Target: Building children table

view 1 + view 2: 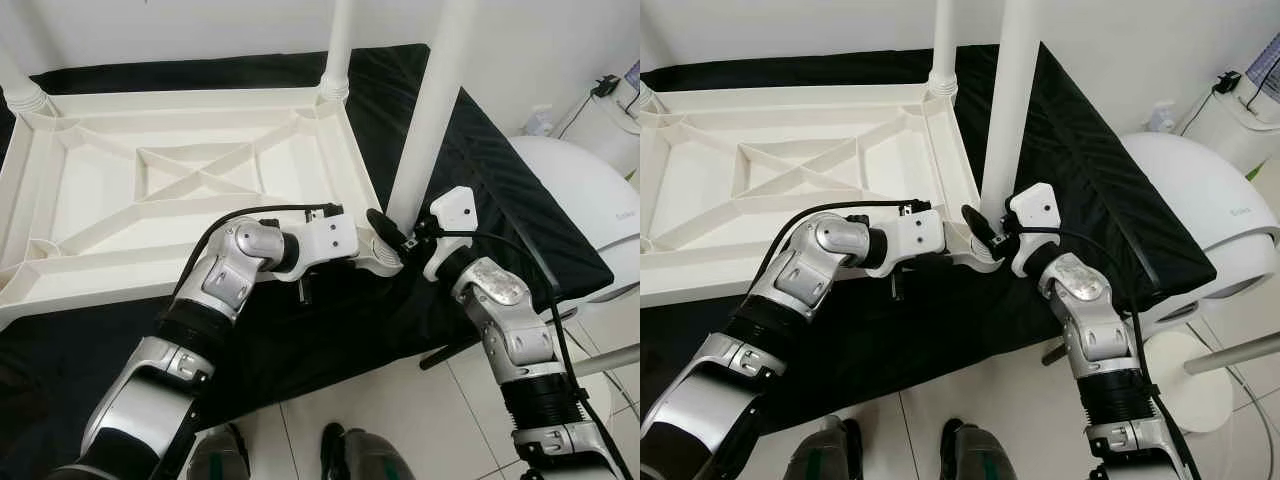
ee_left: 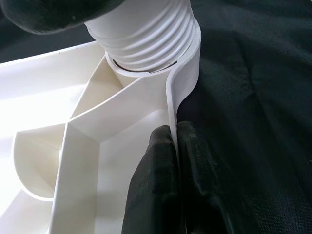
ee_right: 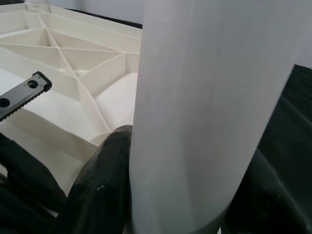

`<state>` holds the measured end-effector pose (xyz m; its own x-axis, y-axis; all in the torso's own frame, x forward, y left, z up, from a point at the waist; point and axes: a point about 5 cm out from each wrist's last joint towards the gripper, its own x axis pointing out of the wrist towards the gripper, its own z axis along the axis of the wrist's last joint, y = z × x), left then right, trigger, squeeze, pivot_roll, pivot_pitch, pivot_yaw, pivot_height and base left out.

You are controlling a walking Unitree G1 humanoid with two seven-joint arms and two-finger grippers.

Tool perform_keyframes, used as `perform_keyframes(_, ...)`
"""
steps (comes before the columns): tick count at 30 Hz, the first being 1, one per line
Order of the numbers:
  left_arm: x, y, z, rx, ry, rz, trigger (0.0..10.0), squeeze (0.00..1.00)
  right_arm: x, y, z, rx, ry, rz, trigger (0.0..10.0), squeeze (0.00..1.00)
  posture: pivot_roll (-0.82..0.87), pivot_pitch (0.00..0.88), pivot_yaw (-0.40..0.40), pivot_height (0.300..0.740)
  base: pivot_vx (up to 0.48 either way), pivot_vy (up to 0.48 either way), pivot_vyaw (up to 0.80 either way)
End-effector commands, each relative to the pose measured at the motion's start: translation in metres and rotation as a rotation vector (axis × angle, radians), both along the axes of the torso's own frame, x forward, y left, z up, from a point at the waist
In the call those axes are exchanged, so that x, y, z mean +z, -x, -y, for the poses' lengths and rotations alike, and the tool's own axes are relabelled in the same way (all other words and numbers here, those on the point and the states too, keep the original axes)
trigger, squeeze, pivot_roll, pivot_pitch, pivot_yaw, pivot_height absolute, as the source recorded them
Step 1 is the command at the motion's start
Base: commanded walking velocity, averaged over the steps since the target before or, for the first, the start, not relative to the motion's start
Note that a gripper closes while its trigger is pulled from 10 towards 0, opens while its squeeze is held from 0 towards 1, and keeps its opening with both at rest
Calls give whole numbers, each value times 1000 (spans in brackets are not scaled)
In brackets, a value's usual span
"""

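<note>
Left gripper jaws pinch the tabletop rim, steadying it, while right gripper jaws clasp the leg upright in its corner socket.

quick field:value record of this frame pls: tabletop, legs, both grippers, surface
tabletop: white tabletop upside down, ribbed underside up
legs: near-corner leg upright, threaded end at corner socket; far leg upright in its socket
left gripper: left gripper pinching the tabletop rim beside that socket
right gripper: right gripper clasped around the near-corner leg, low down
surface: black cloth under the tabletop
</note>
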<state>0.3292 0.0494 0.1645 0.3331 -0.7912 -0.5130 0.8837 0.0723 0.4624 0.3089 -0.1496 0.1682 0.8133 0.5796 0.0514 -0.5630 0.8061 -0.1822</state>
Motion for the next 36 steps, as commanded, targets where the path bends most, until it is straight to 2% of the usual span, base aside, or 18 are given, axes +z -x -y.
perform_keyframes(1, -14, -11, -19, 232, -4, 108, 10000, 0, -32, 2, 34, -117, 109, -133, 10000, 0, -11, 116, -53, 740, 0, 0, 0)
perform_keyframes(10, -13, -12, -18, 230, -2, 110, 10000, 0, -50, 10, 40, -143, 140, -120, 10000, 0, -14, 123, -51, 740, 0, 0, 0)
perform_keyframes(14, -13, -11, -18, 229, 0, 108, 10000, 0, -57, 13, 44, -216, 44, -117, 10000, 0, -16, 132, -49, 740, 0, 0, 0)
perform_keyframes(24, -12, -12, -19, 229, -2, 108, 10000, 0, -64, 8, 52, -228, -16, -154, 10000, 0, -16, 138, -40, 740, 0, 0, 0)
perform_keyframes(31, -10, -13, -19, 231, 0, 111, 10000, 0, -64, 2, 49, -196, -22, -148, 10000, 0, -15, 139, -36, 740, 0, 0, 0)
perform_keyframes(33, -9, -14, -19, 231, 1, 113, 10000, 0, -56, -2, 39, -150, -53, -109, 10000, 0, -7, 141, -38, 740, 0, 0, 0)
perform_keyframes(36, -9, -14, -20, 232, 2, 113, 10000, 0, -51, -3, 35, -134, -68, -93, 10000, 0, -7, 141, -38, 740, 0, 0, 0)
